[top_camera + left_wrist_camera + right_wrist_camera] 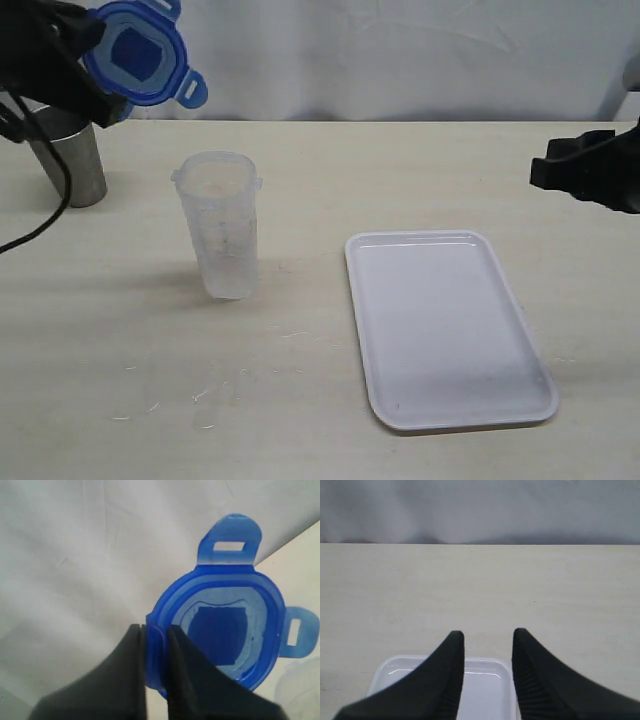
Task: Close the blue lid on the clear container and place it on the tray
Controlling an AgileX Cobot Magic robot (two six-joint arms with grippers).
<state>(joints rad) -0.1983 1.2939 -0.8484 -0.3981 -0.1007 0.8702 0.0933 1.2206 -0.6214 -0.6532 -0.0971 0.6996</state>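
Note:
The blue lid (140, 52) hangs high at the far left, tilted on edge, its flaps sticking out. My left gripper (95, 70) is shut on the lid's rim, and in the left wrist view the lid (225, 625) sits pinched between my left gripper's (156, 630) dark fingers. The clear container (220, 222) stands upright and open-topped on the table, below and to the right of the lid. The white tray (445, 325) lies flat to the right of the container. My right gripper (545, 170) hovers open beyond the tray's far right corner; between its fingers my right gripper (487, 636) holds nothing, with the tray (490, 690) below.
A metal cup (72, 155) stands at the far left behind the container, under my left arm. A pale cloth backdrop (400, 50) closes off the far table edge. Small scuffs mark the table in front of the container.

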